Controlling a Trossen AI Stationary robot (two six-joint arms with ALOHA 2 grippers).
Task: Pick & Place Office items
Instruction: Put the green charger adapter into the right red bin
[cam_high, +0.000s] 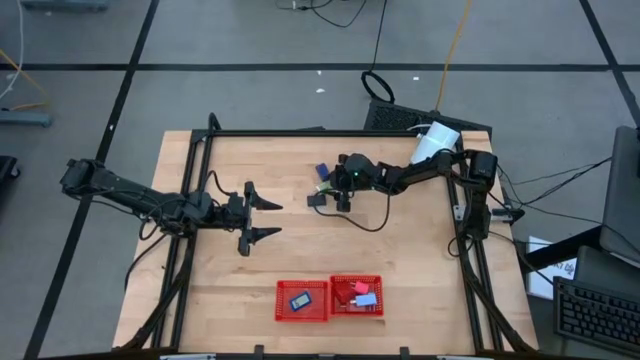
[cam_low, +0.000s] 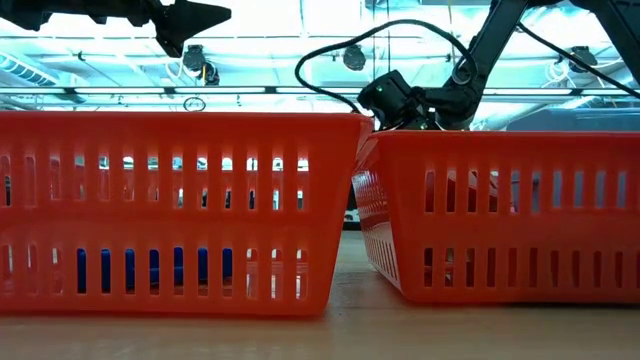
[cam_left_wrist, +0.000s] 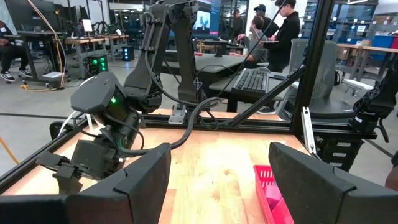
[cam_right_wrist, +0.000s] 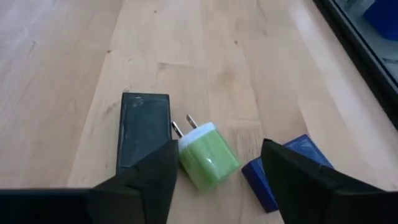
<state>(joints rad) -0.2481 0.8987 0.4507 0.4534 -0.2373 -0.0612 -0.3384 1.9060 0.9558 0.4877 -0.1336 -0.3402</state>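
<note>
Right wrist view shows the right gripper (cam_right_wrist: 217, 174) with its two dark fingers spread apart and holding nothing; they hang just above a green charger plug (cam_right_wrist: 208, 155) that lies on its side between them. The plug is a rounded light green block with a white end and two metal prongs. The prongs point to a flat black block (cam_right_wrist: 144, 129) lying just beside it. On the other side of the plug, close to it, lies a dark blue block (cam_right_wrist: 286, 167), partly hidden by one finger.

In the high view the right gripper (cam_high: 330, 192) is over the back middle of the wooden table (cam_high: 400, 250). The left gripper (cam_high: 262, 222) waits over the left middle of the table, its fingers wide apart and empty.

The table top is pale wood with visible grain, framed by black metal bars. At the front edge stand two red plastic baskets with slotted walls, side by side. The left basket (cam_high: 302, 301) holds a dark blue piece (cam_high: 301, 300); the right basket (cam_high: 357, 295) holds a red piece (cam_high: 348, 292) and a light blue piece (cam_high: 365, 299).

Behind the table, the left wrist view shows a workshop with desks, monitors and some persons standing.
</note>
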